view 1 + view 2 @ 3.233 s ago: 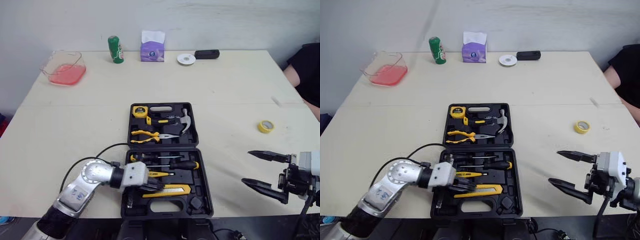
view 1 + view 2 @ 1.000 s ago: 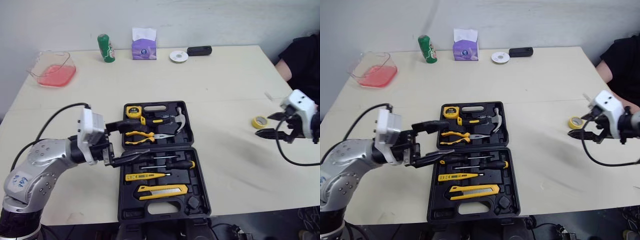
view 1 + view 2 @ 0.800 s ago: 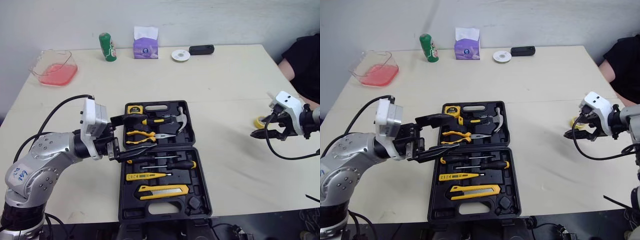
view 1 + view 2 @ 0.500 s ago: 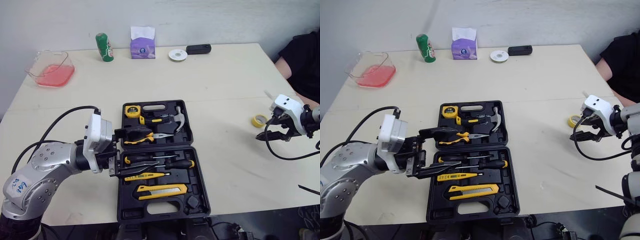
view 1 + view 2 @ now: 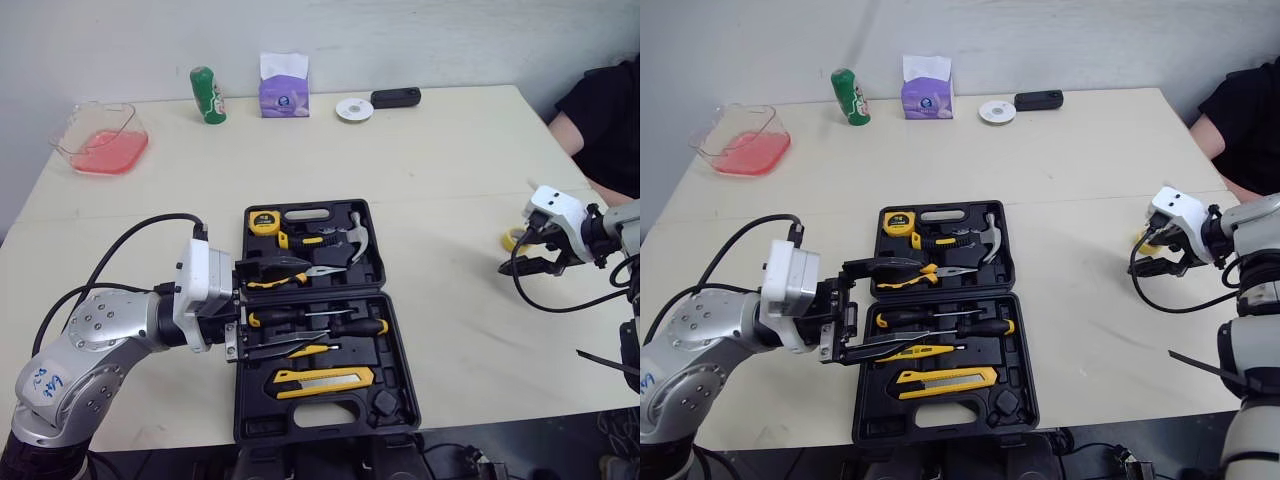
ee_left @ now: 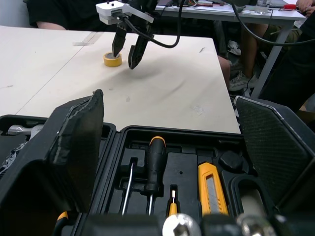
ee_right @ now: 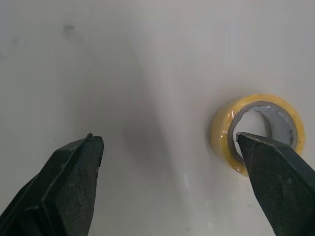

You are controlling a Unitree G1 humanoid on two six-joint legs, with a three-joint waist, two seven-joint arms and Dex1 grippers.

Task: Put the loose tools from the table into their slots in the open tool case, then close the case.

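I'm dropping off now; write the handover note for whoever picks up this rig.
Left gripper: open, empty, over the left side of the tool case.
Right gripper: open, above the yellow tape roll, not gripping it.
The roll lies on the table, right of the case.
Done: hammer, pliers, screwdrivers and knife sit in the open case.
Left: likely stow the roll, then close the case.

Head stereo over tool case (image 5: pixel 398 345); wrists close-in

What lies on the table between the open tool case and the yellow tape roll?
Nothing: the left eye view shows bare table between the tool case and the tape roll.
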